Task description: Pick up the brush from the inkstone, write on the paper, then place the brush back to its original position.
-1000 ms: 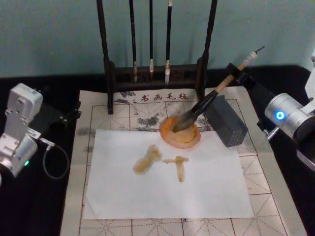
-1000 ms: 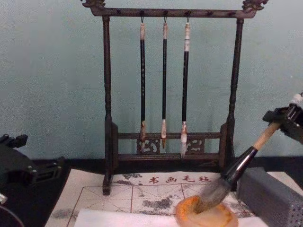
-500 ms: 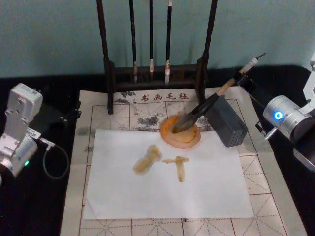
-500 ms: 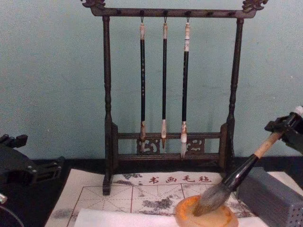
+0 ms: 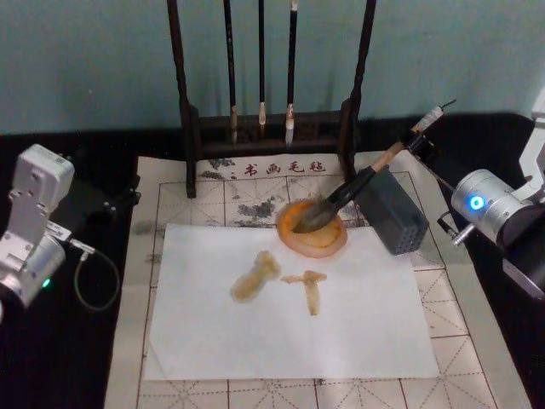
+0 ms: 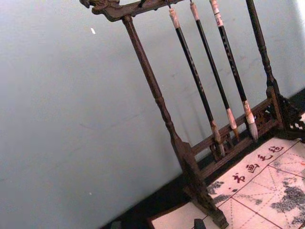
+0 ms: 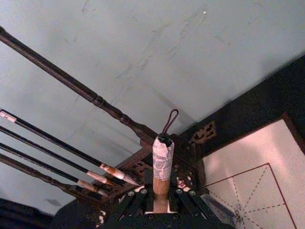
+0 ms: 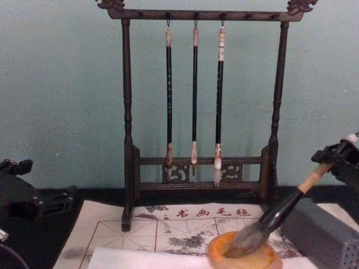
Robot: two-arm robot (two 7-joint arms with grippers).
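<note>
Lowered brush [image 5: 358, 186] bristles into inkstone [image 5: 312, 228]; right claw [image 5: 420, 141] clamps handle, arm angled down-left.

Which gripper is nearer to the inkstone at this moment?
The right. The right gripper holds the upper handle of the brush, whose bristles rest in the inkstone, up and to its right. The left gripper sits parked far off beyond the mat's left edge.

Brush [image 5: 345, 198] tip in inkstone [image 5: 312, 239], behind the paper [image 5: 289, 302].
</note>
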